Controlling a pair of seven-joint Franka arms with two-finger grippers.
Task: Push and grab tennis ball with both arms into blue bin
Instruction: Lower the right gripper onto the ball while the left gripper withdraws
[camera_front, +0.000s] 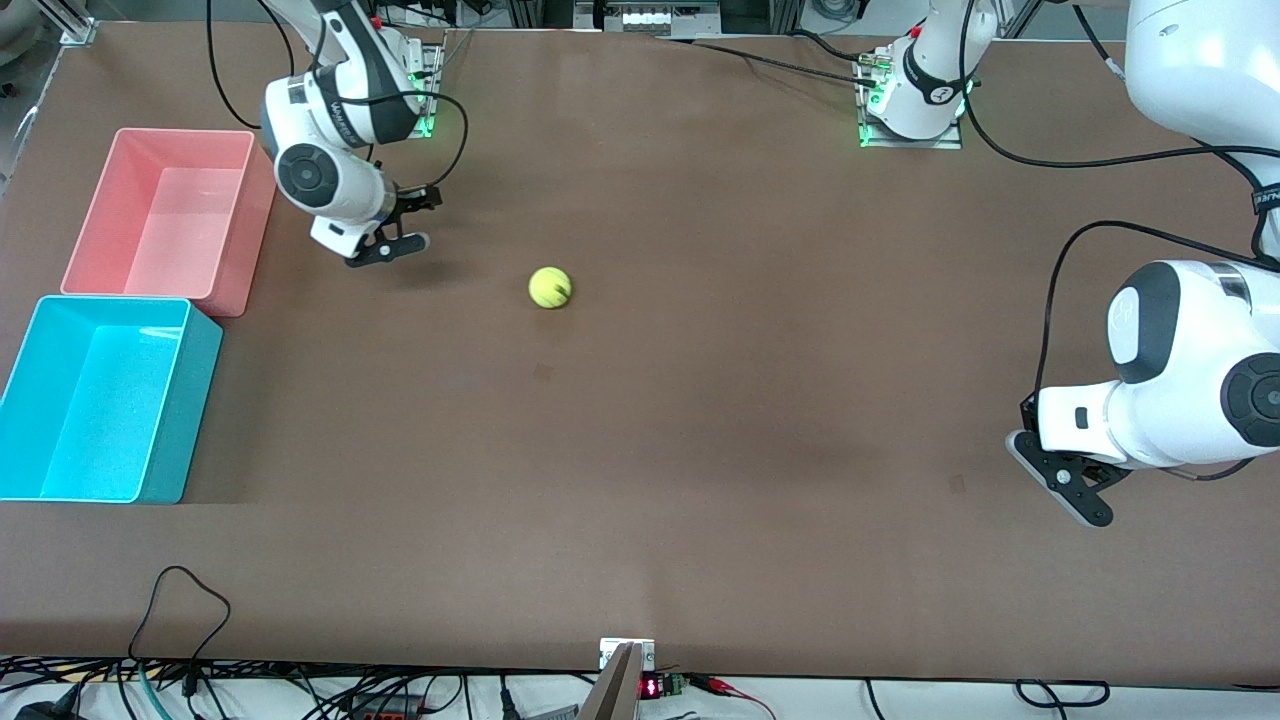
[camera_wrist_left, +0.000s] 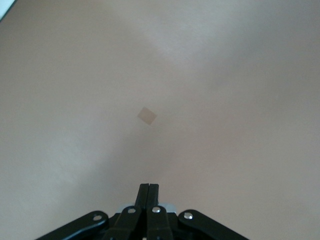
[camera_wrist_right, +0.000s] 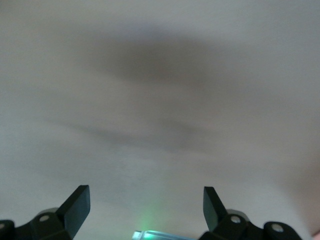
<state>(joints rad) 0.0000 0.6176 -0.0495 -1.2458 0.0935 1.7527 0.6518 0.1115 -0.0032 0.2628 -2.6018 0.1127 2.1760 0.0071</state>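
My right gripper (camera_front: 388, 247) hangs low over the table (camera_front: 700, 420) near my right arm's base, and its fingers (camera_wrist_right: 75, 205) are spread wide with only bare table between them. Nothing is held there. The ball (camera_front: 550, 288) lies on the table toward the middle, apart from that gripper and a little nearer the front camera than it is. The ball touches neither gripper and does not show in either wrist view.

The pink bin (camera_front: 165, 215) sits just beside my right gripper, toward the right arm's end of the table. The blue bin (camera_front: 100, 400) sits next to the pink one, nearer the front camera, and shows nothing inside. The ball is well apart from both bins.

My left gripper (camera_front: 1065, 485) is high over the table at the left arm's end, well apart from the ball. Its fingers (camera_wrist_left: 148, 200) are pressed together, clenched on nothing. In the left wrist view a small pale square patch (camera_wrist_left: 147, 115) shows on the table ahead of the fingertips.
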